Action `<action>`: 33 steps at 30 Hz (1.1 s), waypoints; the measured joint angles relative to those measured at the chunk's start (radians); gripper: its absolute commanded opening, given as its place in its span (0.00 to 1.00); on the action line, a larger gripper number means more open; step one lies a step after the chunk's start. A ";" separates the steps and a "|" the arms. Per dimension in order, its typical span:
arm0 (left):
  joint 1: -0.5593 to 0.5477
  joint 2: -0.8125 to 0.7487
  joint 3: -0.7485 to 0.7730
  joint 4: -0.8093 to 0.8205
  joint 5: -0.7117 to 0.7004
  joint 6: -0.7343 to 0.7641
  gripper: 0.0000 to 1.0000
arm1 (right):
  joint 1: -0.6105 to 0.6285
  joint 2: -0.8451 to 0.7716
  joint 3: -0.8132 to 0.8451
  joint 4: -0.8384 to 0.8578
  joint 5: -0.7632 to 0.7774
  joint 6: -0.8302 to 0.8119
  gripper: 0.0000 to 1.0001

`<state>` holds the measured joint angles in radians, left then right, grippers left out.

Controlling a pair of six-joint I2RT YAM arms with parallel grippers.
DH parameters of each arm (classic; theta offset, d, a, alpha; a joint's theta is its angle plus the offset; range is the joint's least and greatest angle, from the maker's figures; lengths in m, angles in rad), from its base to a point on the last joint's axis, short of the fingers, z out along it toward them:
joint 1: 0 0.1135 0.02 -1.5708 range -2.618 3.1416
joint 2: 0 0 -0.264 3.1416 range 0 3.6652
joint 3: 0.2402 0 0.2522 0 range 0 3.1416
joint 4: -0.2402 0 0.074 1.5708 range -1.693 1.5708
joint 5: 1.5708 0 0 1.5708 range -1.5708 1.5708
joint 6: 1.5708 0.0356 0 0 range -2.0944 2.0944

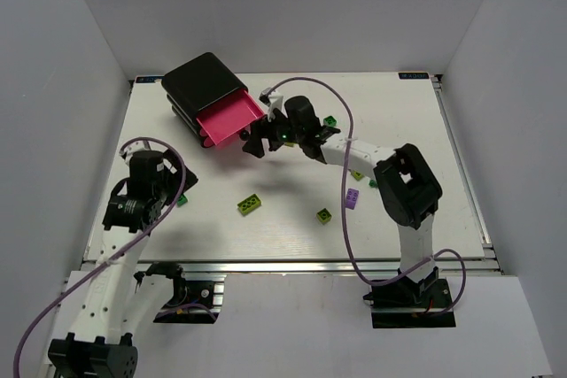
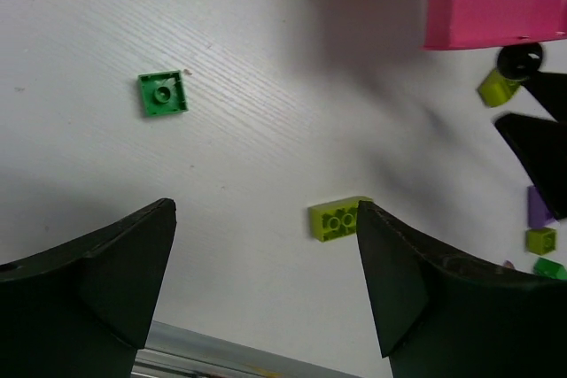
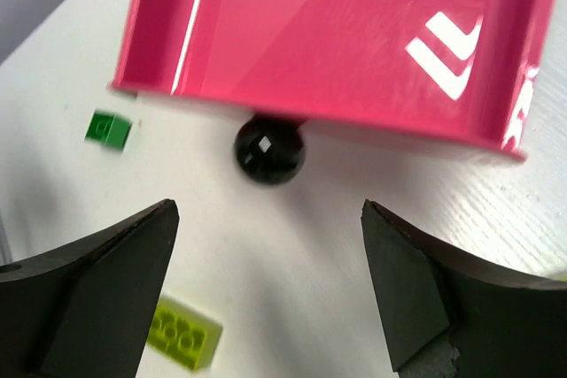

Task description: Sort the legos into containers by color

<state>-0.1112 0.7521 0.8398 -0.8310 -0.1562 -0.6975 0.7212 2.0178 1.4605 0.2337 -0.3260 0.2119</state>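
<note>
The black cabinet at the far left corner of the table, its pink drawer pulled out toward the middle, blocks that side; loose legos dot the middle and right, and the far right corner lies bare.

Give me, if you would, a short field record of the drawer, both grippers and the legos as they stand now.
drawer: pulled out of the black cabinet; no lego visible inside
right gripper: open, holding nothing, facing the drawer's knob
left gripper: open, holding nothing, above the table
legos: loose on the table, including a lime brick, a green plate and a purple brick
</note>
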 measured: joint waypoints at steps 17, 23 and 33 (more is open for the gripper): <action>-0.001 0.409 -0.077 -0.006 -0.140 -0.019 0.91 | -0.088 -0.303 -0.201 -0.309 -0.317 -0.431 0.85; -0.001 0.527 -0.097 0.077 -0.159 -0.019 0.87 | -0.156 -0.378 -0.221 -0.367 -0.365 -0.481 0.84; 0.005 0.722 -0.071 0.212 -0.207 -0.003 0.74 | -0.216 -0.481 -0.264 -0.420 -0.393 -0.535 0.85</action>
<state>-0.1066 1.4738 0.7689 -0.6186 -0.3634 -0.7002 0.5056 1.5372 1.1961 -0.1860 -0.7185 -0.3229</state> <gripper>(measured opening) 0.742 0.851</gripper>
